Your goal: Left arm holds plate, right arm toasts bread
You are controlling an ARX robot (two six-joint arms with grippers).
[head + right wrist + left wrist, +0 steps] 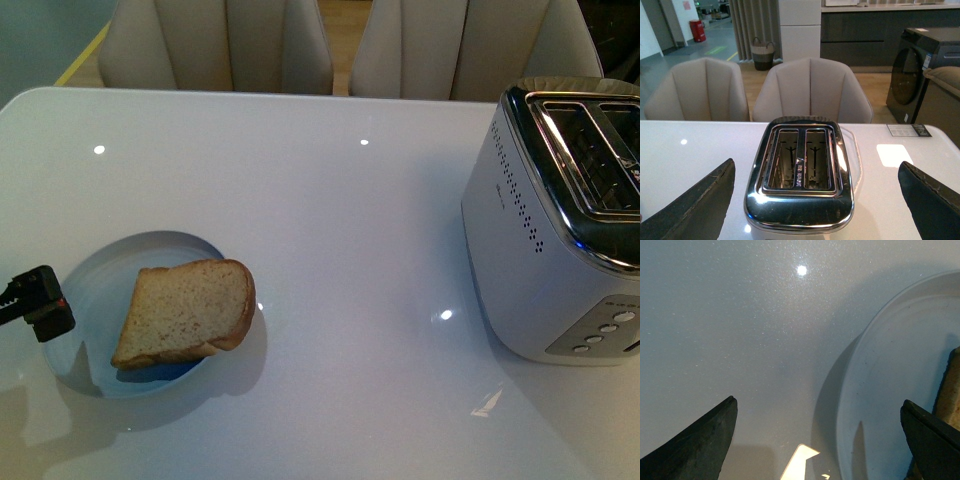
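Observation:
The bread (188,312), a light brown slice with tan crust, lies flat on the pale blue-grey plate (95,280) at the front left of the white table. My left gripper (45,303) is at the plate's left rim, open. In the left wrist view its fingers (700,442) straddle the plate's rim (850,385), one over bare table, the other over the plate by the bread's crust (949,390). My right gripper (817,200) is open, out of the front view. It faces the toaster (799,170), whose two slots are empty.
The silver toaster (560,230) stands at the table's right side, buttons on its near end. Two beige chairs (215,45) stand behind the table's far edge. In the right wrist view a dark appliance (925,70) stands on the floor beyond.

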